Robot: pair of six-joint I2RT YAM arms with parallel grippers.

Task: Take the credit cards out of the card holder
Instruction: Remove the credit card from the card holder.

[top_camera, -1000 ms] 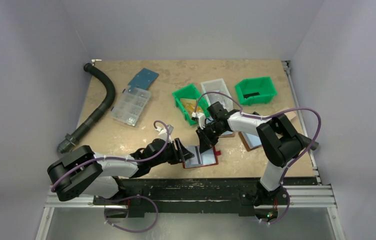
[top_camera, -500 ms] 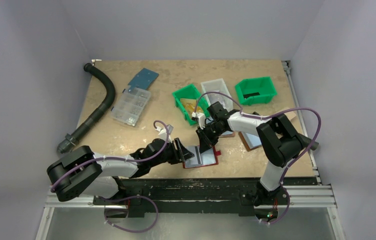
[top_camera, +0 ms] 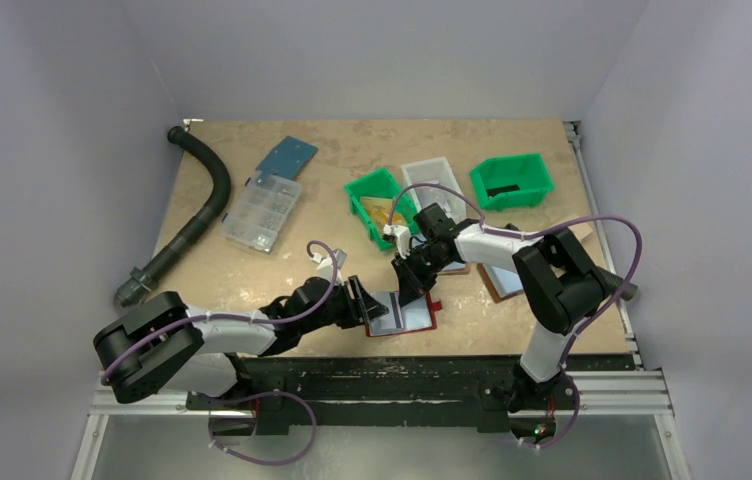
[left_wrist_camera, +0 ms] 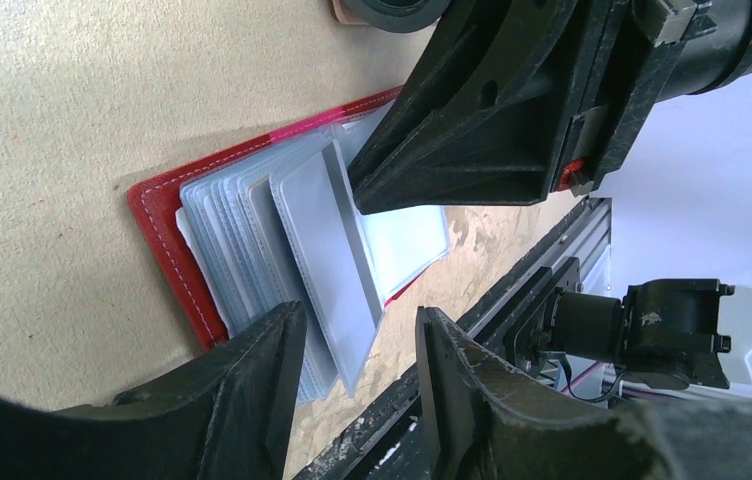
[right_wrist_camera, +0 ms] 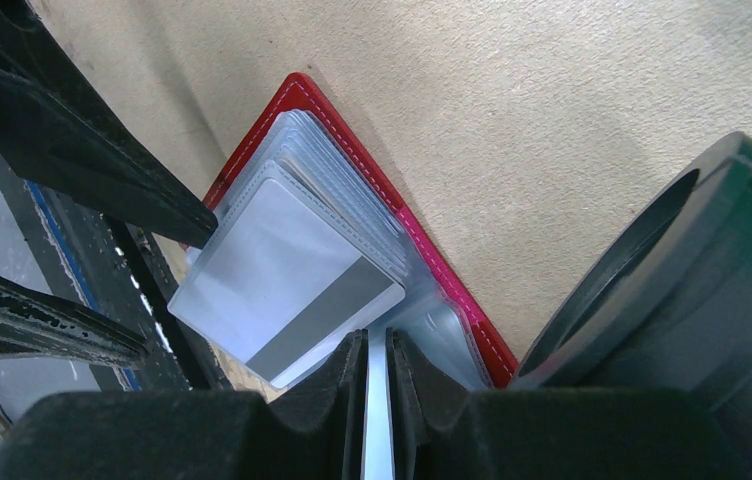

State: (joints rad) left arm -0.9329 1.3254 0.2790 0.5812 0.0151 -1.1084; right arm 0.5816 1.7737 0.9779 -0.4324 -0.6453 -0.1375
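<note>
The dark red card holder (top_camera: 414,318) lies open near the table's front edge, its pale blue-grey pockets (left_wrist_camera: 252,250) fanned out. A pale credit card with a grey stripe (right_wrist_camera: 287,280) sits on top of the fan. My right gripper (right_wrist_camera: 377,340) is shut on a thin pale blue-grey card seen edge-on, just above the holder's spine (right_wrist_camera: 432,270). My left gripper (left_wrist_camera: 357,330) stands open at the holder's left end, a raised leaf (left_wrist_camera: 327,260) reaching into its gap with neither finger touching it. From above, both grippers (top_camera: 364,305) (top_camera: 412,288) meet over the holder.
Two green bins (top_camera: 380,203) (top_camera: 510,180) and a white bin (top_camera: 430,180) stand behind. A clear parts box (top_camera: 262,212), a blue plate (top_camera: 286,157) and a black hose (top_camera: 202,195) lie at the back left. Brown folders (top_camera: 504,283) are under the right arm. The metal rail (top_camera: 402,372) runs close by.
</note>
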